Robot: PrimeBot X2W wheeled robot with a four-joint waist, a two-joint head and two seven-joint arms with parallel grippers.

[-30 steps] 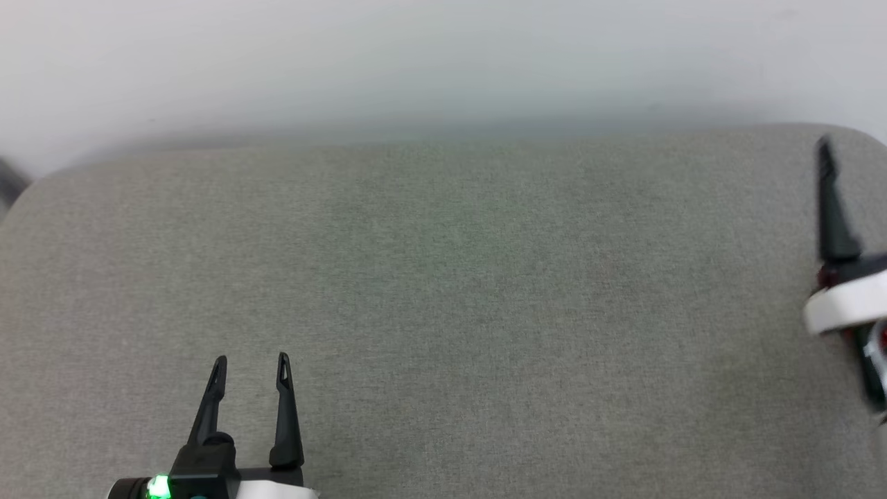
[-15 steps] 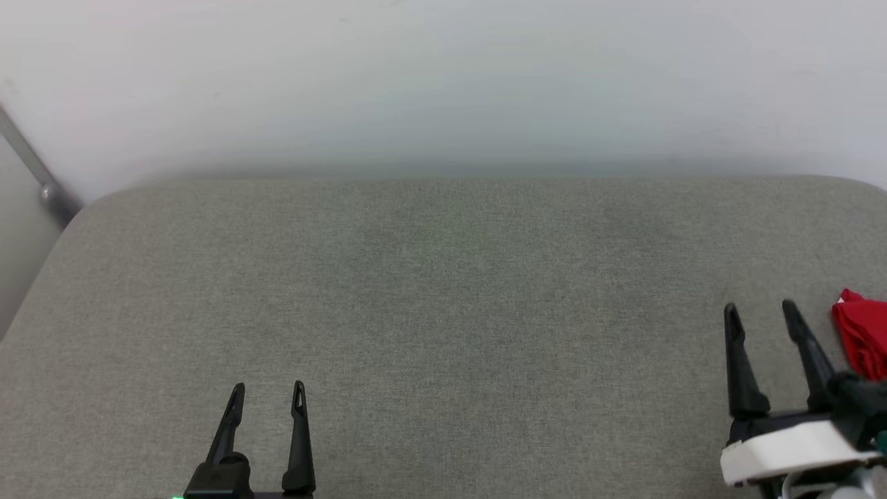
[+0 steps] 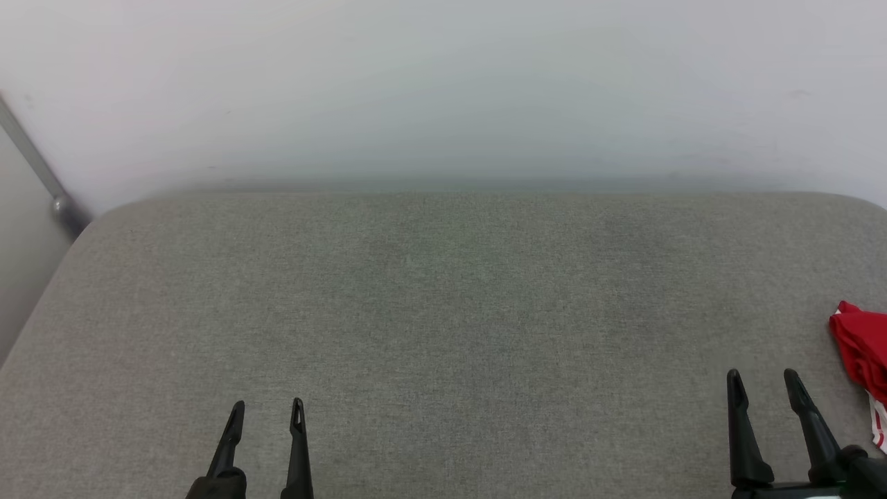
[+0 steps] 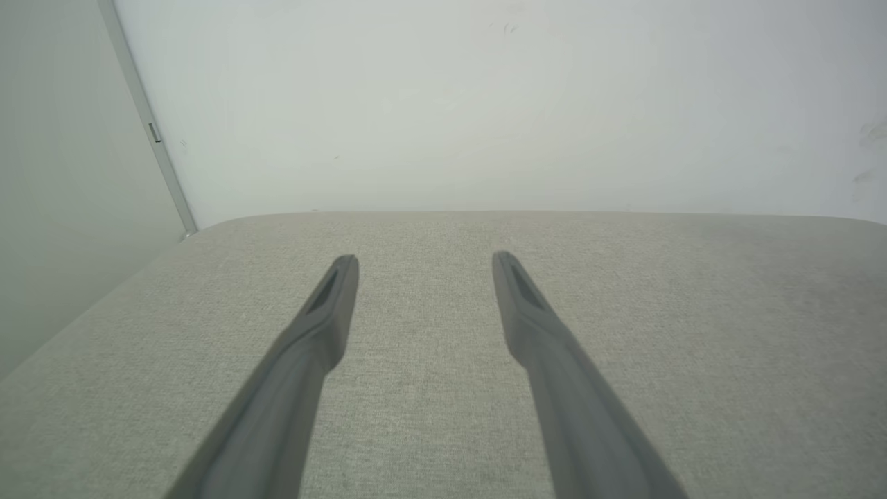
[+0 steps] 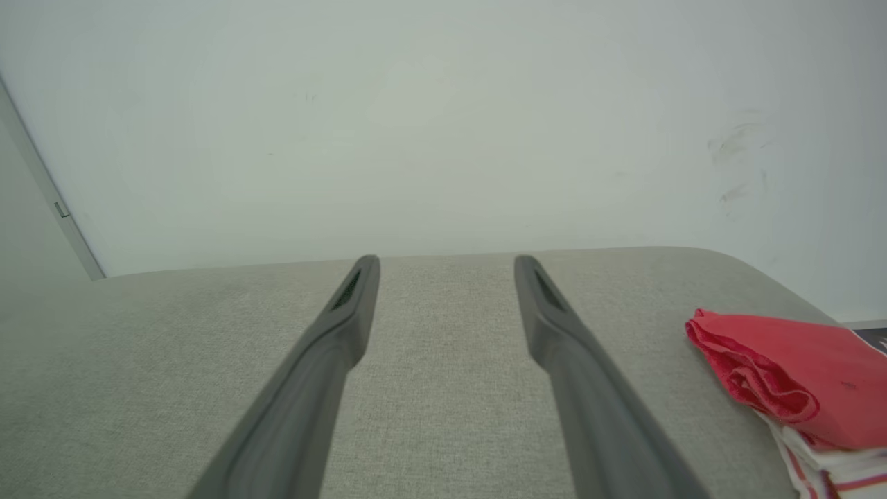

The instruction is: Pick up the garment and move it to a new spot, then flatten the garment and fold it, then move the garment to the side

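Garment [image 3: 859, 346] lies at the right edge of the grey table [image 3: 443, 312], red cloth on top and a little white with red stripes under it. The right gripper [image 3: 762, 375] hangs over the table just beside the garment, on its left, without touching it; its jaws are spread and hold nothing. The left gripper [image 3: 267, 404] is well apart, at the near left side, jaws also spread and empty. A white wall [image 3: 443, 90] stands behind the table
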